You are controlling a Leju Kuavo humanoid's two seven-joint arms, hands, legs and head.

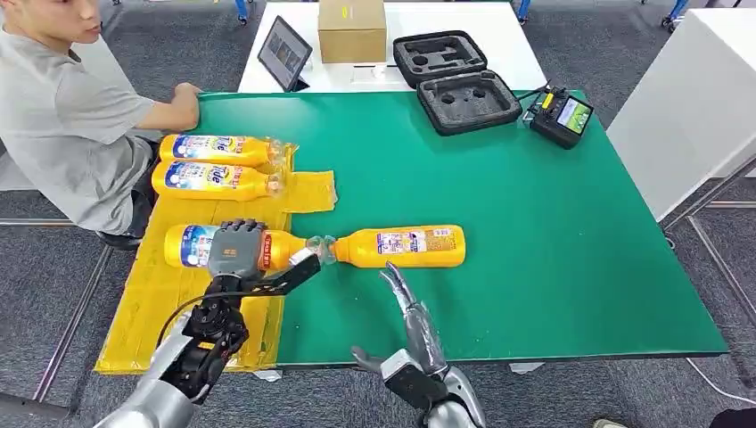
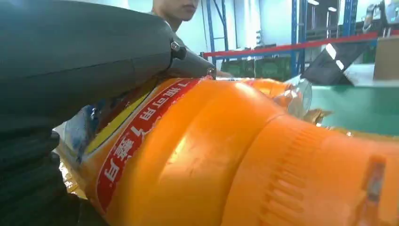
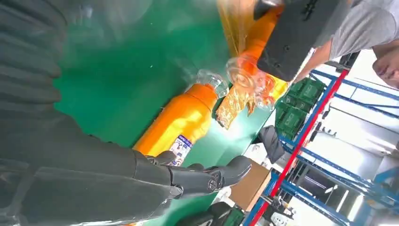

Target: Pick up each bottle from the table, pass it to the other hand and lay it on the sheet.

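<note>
While gripped: held bottle (image 1: 201,247) is in the air above the yellow sheet (image 1: 143,303), under the left robot hand (image 1: 236,250).
Right robot hand (image 1: 406,299): fingers spread, holding nothing, near the sheet.
Counter bottle (image 1: 406,247): just beside the sheet, neck toward it.

Orange bottles, yellow sheet, green worktop

The bottles (image 1: 406,247) are orange with blue, white and red labels; the sheet (image 1: 152,294) at the green worktop's (image 1: 553,232) left edge is yellow; the foam case (image 1: 455,80) at the far edge is black.
</note>
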